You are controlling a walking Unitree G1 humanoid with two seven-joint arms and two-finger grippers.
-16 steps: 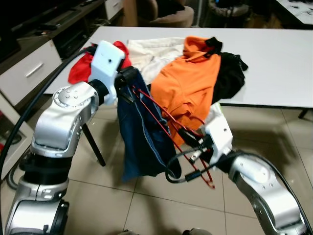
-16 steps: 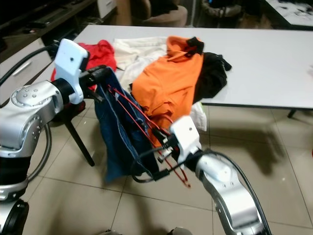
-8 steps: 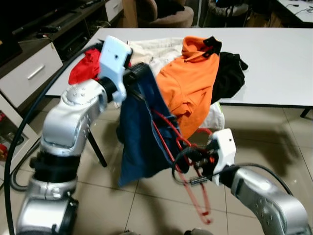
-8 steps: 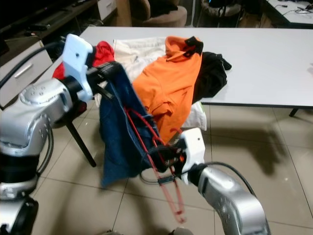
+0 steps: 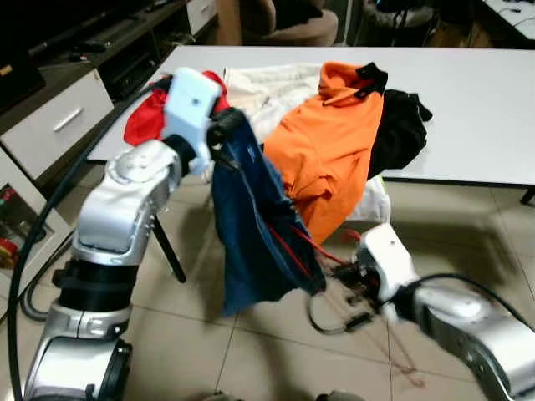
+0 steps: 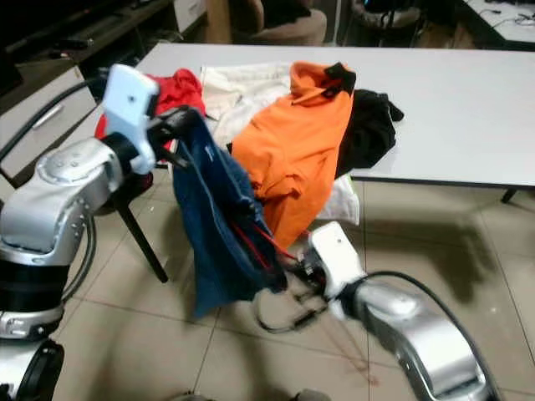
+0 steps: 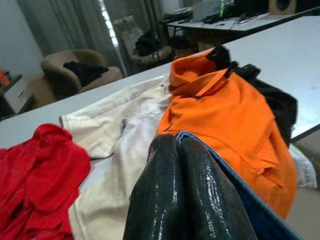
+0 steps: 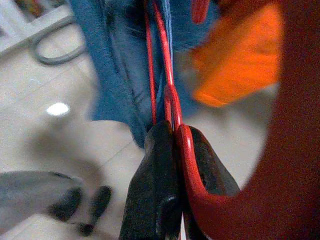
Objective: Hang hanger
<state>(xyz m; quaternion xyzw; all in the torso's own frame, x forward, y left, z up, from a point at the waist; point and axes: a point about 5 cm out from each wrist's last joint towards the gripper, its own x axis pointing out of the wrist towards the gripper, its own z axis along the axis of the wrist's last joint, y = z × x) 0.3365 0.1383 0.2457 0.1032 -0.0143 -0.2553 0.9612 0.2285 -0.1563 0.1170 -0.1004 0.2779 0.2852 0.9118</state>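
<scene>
White table (image 5: 468, 109) of clothes, tiled floor (image 5: 192, 351); left pincer (image 7: 181, 150) clenched on blue garment (image 5: 255, 225), right pincer (image 8: 174, 137) on red hanger (image 8: 167, 75).

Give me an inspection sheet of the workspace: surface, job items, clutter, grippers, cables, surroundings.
Surface: white table, clothes heaped at its left end.
Job's things: red hanger threaded inside blue jeans, which hang from the left gripper.
Clutter: orange shirt, black garment, cream garment, red garment.
Grippers: left gripper shut on the jeans' top edge; right gripper shut on the hanger, low beside the jeans.
Cables: black cable looping past the left arm; another loop at the right wrist.
Surroundings: tiled floor, drawer unit, armchair.
</scene>
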